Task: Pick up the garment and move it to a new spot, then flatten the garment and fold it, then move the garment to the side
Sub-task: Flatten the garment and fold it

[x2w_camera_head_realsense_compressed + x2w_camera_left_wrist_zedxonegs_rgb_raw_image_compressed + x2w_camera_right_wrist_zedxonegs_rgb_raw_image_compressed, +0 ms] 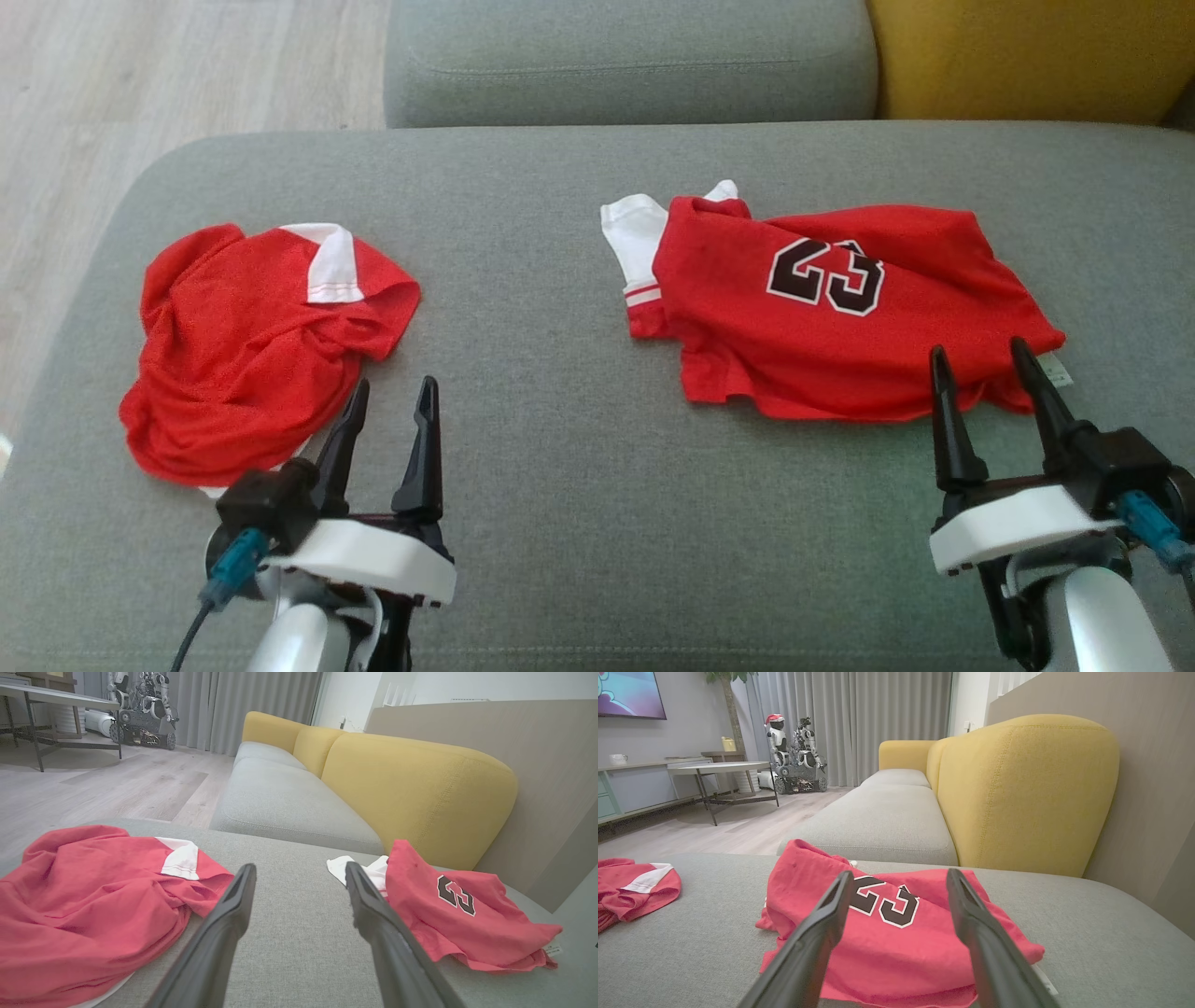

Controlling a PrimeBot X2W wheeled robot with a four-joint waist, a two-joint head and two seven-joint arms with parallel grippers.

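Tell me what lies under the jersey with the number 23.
The jersey lies on the grey sofa cushion; white cloth pokes out at its left edge. Whatever its folds cover cannot be seen.

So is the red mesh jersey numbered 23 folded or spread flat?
Neither: the red jersey numbered 23 lies loosely rumpled, one white sleeve sticking out.

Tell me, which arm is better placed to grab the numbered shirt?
The right: the right gripper, open, sits at the near edge of the numbered shirt; the left gripper is by the crumpled shirt.
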